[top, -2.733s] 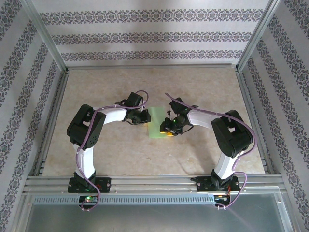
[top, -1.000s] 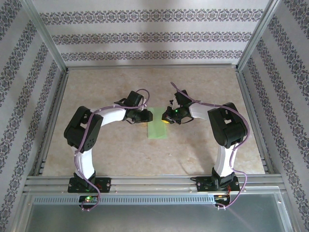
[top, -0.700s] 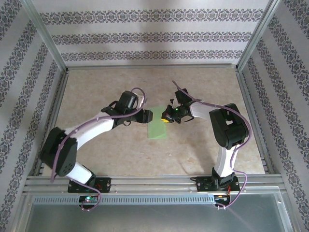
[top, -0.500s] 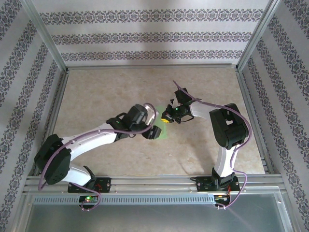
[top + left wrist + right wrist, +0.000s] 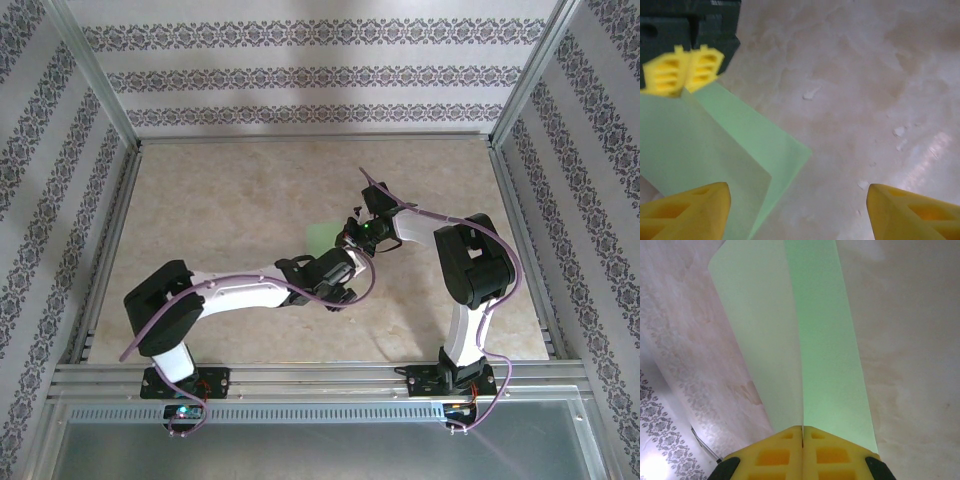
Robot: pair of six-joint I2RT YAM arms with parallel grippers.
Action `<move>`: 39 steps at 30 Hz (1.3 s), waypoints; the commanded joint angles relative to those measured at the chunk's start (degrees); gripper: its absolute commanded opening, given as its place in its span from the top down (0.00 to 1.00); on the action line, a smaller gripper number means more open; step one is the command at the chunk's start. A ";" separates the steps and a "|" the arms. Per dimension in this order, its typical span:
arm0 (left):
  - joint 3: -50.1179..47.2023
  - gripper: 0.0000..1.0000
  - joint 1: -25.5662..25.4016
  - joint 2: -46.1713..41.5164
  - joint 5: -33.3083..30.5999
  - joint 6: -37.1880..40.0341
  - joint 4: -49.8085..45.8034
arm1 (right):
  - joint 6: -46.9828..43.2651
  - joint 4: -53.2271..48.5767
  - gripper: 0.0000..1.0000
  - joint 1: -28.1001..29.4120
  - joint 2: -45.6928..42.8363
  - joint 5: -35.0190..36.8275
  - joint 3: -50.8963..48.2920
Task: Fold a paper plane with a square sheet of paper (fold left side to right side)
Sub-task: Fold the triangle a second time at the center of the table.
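- The right tool (image 5: 802, 432) is clenched: its yellow fingers (image 5: 775, 455) press flat together on one end of the square sheet of paper (image 5: 812, 340) and pinch it where two layers meet.
- From that grip the light green sheet runs away as two overlapping layers, with a paler flap on the left and a greener strip on the right.
- The left wrist view shows the right tool (image 5: 682, 70) biting the sheet's (image 5: 715, 145) far corner.
- The left tool (image 5: 798, 192) is released, with its yellow fingers (image 5: 685, 210) wide apart. One is over the sheet's near edge and the other over bare worktop (image 5: 865, 75), and nothing is gripped between them.
- From above, both tools meet around the middle of the beige worktop (image 5: 220, 200).
- The left tool (image 5: 340, 275) reaches in from the left, on the near side of the sheet (image 5: 320, 238).
- The right tool (image 5: 352, 236) sits at the sheet's right edge.
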 commanded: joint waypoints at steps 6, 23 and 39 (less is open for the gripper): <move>5.04 0.30 -0.54 5.91 -10.33 3.35 -3.57 | 0.73 -0.94 1.00 0.04 -1.20 -0.23 1.41; 5.05 0.95 -0.45 6.07 -9.42 2.81 -2.89 | -0.26 -1.27 0.93 -0.38 -0.22 0.64 2.42; 1.40 1.00 5.69 1.77 7.85 -5.37 3.11 | -6.80 -1.32 0.50 -10.63 -15.98 4.42 -5.75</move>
